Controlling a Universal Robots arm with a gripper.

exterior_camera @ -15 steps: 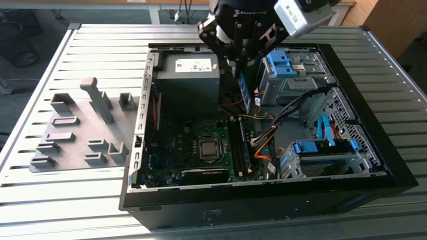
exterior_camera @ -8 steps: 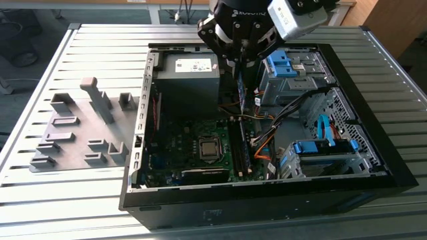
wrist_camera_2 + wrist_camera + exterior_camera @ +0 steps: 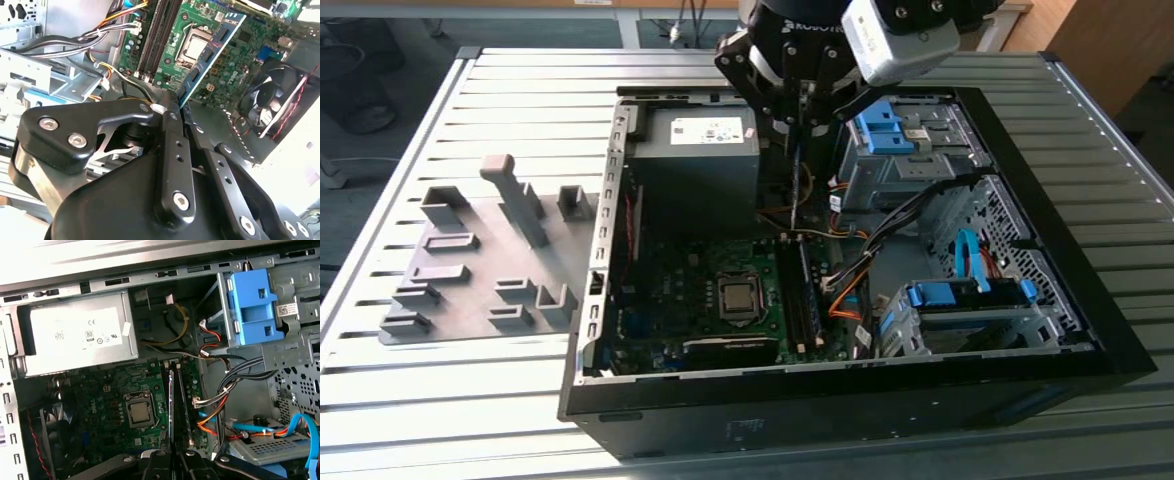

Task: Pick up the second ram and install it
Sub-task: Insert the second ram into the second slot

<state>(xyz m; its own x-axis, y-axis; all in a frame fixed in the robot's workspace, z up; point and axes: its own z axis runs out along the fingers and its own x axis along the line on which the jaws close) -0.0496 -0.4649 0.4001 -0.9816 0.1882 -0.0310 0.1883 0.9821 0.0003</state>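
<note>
The gripper (image 3: 181,107) hangs over the open computer case (image 3: 1014,375), above the green board (image 3: 707,275) inside it. Its two fingers (image 3: 172,150) are clamped on one end of the memory stick (image 3: 212,50), which in the second wrist view juts out from the fingertips over the board, its blue face showing. In the first wrist view the stick (image 3: 171,405) appears edge-on, in line with the long slots (image 3: 182,405) beside the processor socket (image 3: 139,412). The grey holder blocks (image 3: 487,270) sit on the table (image 3: 454,400) at the exterior view's left of the case.
</note>
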